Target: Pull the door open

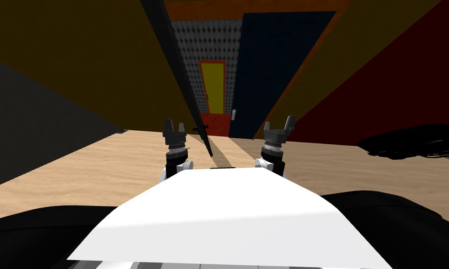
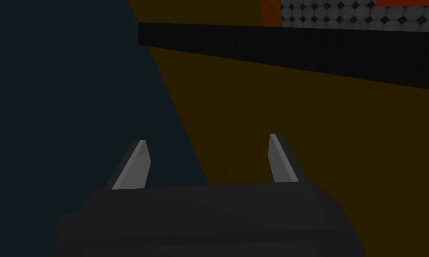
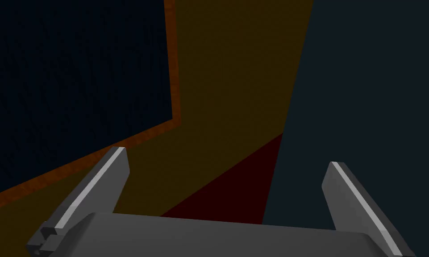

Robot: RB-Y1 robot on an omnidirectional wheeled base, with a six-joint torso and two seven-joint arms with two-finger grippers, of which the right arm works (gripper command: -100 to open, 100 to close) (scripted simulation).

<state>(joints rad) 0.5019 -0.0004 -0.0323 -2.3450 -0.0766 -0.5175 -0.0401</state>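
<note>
**Black door slab (image 1: 182, 79) looks pulled open, both grippers empty**

Mustard-coloured walls (image 1: 78, 46) on the left and a dark red wall (image 1: 405, 84) on the right close in on a pale wood-grain floor (image 1: 78, 177). Far ahead stands an orange-framed doorway (image 1: 204, 8). Its right part is taken by a flat navy-blue panel (image 1: 279, 60). The left part is a clear gap showing a far grey diamond-patterned wall (image 1: 204, 42) and a small yellow door (image 1: 212, 86).

The slab is seen edge-on. It runs from the top of the frame toward me and ends on the floor between the two arms, so I read it as the door leaf swung well out of its frame. On that reading the pull is largely done, and only widening or letting go would be left. If the navy panel is the door meant, it sits flush in the frame and its small light grey handle (image 1: 233, 114), at its left edge, is untouched.

The left gripper (image 1: 174, 125) is near, just left of the slab's near end. The right gripper (image 1: 278, 123) is to the slab's right, well apart from it. Each has its fingers spread wide with nothing between them
</note>
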